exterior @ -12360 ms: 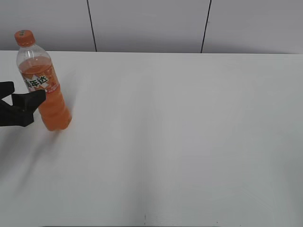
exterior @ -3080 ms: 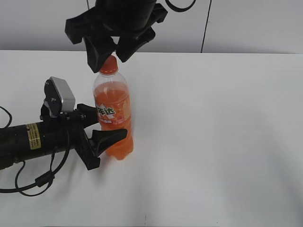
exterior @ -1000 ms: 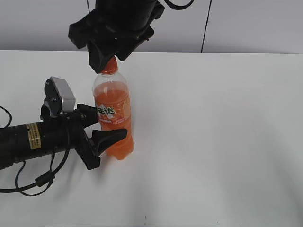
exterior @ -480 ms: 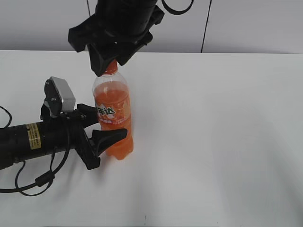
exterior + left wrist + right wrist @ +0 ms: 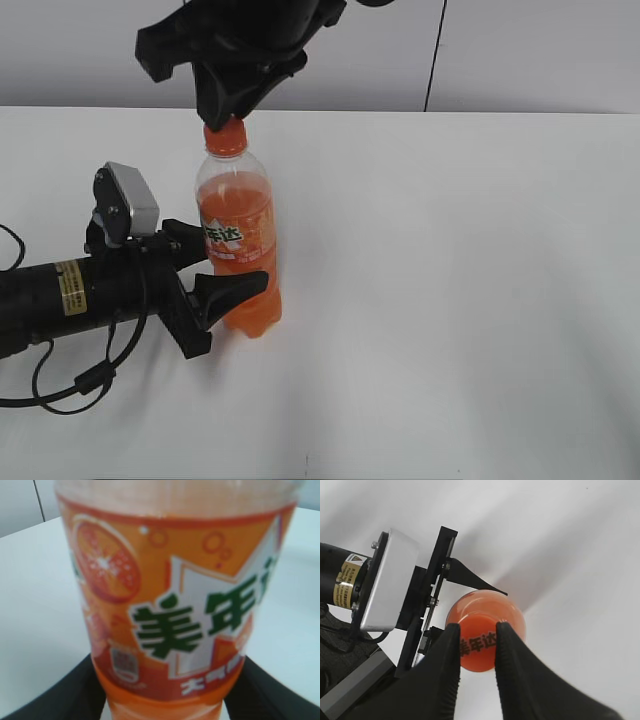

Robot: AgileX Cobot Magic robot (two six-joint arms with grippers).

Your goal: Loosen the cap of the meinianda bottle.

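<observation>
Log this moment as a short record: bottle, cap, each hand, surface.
bottle: meinianda bottle upright on the white table, orange drink inside
cap: cap on the bottle's neck, partly hidden
left hand: left hand from the side, fingers either side of the bottle's lower body
right hand: right hand from above, fingers closed around the cap
surface: no other item in view

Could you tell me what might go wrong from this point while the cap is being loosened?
1. The right gripper pinches the small cap only with its fingertips, so it may slip while twisting.
2. The left gripper holds the meinianda bottle low on its body; if that hold is weak, the bottle could turn along with the cap or tilt.
3. It is nearly full of orange drink, so squeezing could spill it once the cap loosens.
</observation>
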